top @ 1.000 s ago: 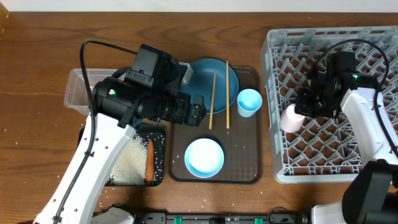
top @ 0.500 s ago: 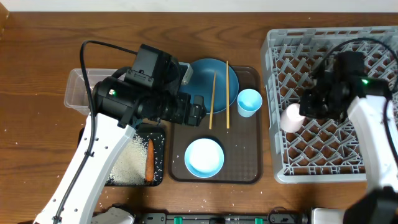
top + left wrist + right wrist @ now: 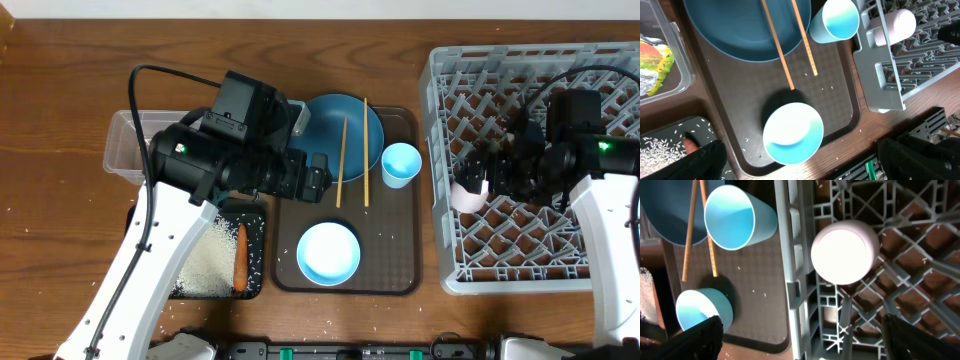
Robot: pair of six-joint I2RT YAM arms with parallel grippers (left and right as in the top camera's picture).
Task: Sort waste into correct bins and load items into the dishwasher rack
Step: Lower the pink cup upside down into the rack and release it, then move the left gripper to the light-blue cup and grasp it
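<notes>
The pale pink cup (image 3: 465, 192) (image 3: 843, 252) rests among the pegs at the left edge of the grey dishwasher rack (image 3: 560, 85), base toward the right wrist camera. My right gripper (image 3: 490, 178) (image 3: 805, 345) is open just right of the cup, with nothing between its fingers. My left gripper (image 3: 312, 178) (image 3: 800, 162) hangs open above the brown tray (image 3: 400, 265), by the edge of the dark blue plate. The dark blue plate (image 3: 325, 125) carries two wooden chopsticks (image 3: 340, 160). The light blue cup (image 3: 400, 164) stands beside it.
A clear tub (image 3: 122, 150) at the left holds a yellow-green wrapper (image 3: 652, 62). The black tray (image 3: 255, 225) below it holds rice (image 3: 205, 262) and an orange carrot (image 3: 240, 258). Loose rice grains dot the brown tray and the table's front edge.
My right gripper has opened beside the pink cup, which stays in the rack. That arm has drawn back a little to the right. The left arm has not moved.
</notes>
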